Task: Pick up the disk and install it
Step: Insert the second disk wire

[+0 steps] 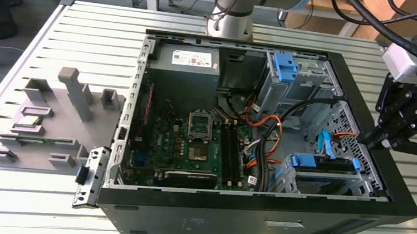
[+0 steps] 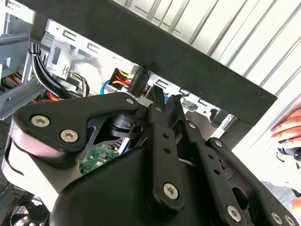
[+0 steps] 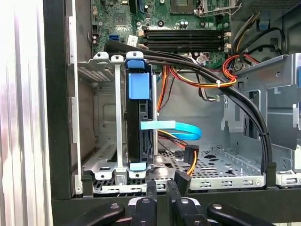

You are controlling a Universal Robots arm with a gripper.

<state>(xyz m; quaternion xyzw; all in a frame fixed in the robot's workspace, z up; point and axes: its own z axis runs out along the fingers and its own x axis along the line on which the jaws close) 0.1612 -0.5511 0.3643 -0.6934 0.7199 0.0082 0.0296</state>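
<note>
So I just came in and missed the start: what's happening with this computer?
A robot arm's gripper hangs at the edge of an open computer case, on the exterior view's right, holding nothing. The disk, in its blue caddy, sits upright in the drive cage just inside that edge.

Your bench: a slatted metal table (image 1: pixel 66 33) carrying three things.
On it you have the open black computer case (image 1: pixel 261 210) lying on its side across the middle, a grey fixture block (image 1: pixel 48 121) with upright posts toward the exterior view's left, and a loose metal bracket (image 1: pixel 90 176) lying just beside the case's near corner. The robot arm's base (image 1: pixel 229 23) stands at the far edge.
</note>
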